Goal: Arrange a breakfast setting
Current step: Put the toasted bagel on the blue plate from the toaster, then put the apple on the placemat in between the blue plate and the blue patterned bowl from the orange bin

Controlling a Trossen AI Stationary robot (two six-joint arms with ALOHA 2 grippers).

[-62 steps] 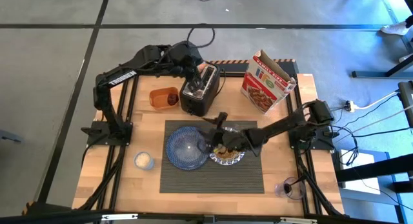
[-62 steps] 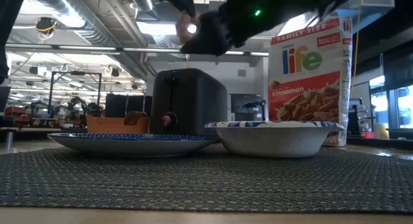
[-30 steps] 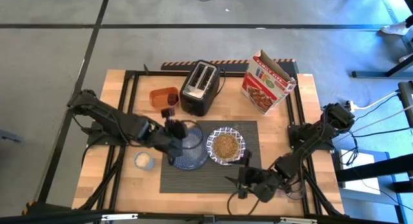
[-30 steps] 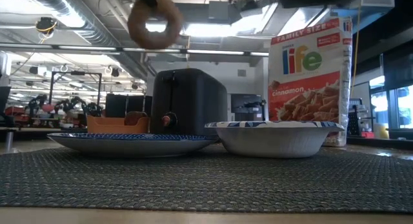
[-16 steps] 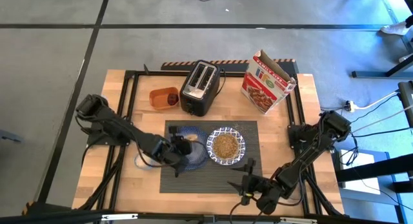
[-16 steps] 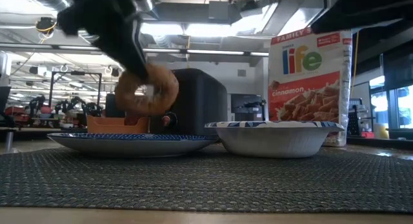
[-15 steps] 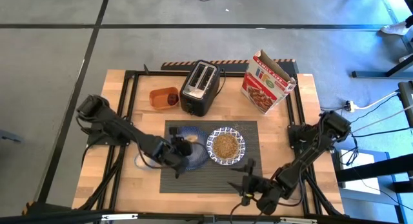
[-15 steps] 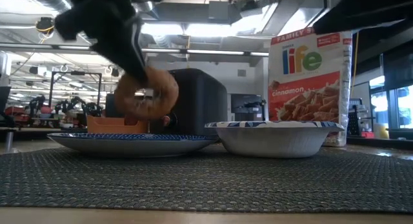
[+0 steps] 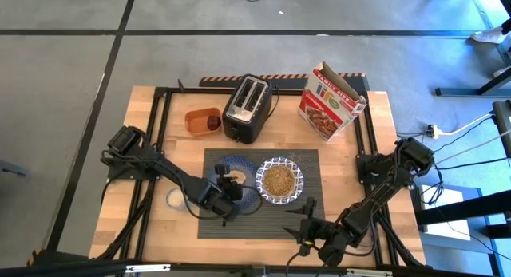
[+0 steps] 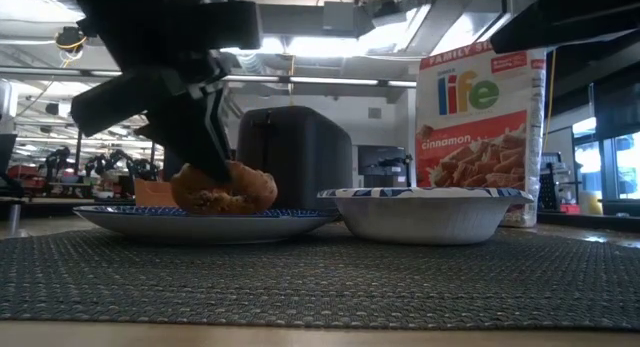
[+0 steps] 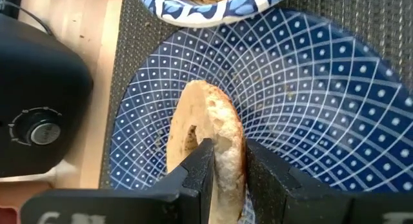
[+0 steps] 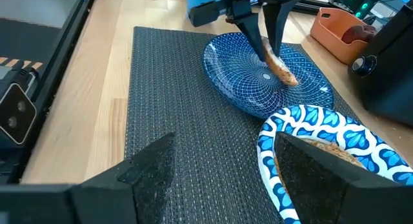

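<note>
My left gripper (image 11: 226,161) clamps bagel (image 11: 206,140), its lower edge touching blue plate (image 11: 310,108) on placemat (image 9: 263,217). Tip bagel flat, spread fingers slowly, lift clear of bowl (image 9: 279,180). Right gripper (image 9: 307,225) waits near front edge, fingers apart, empty.

Lighting's bright and even from overhead strip lights (image 10: 290,45), which glare in the low view. The arm there is backlit, nearly black. Foreground placemat (image 10: 320,287) looks soft.
</note>
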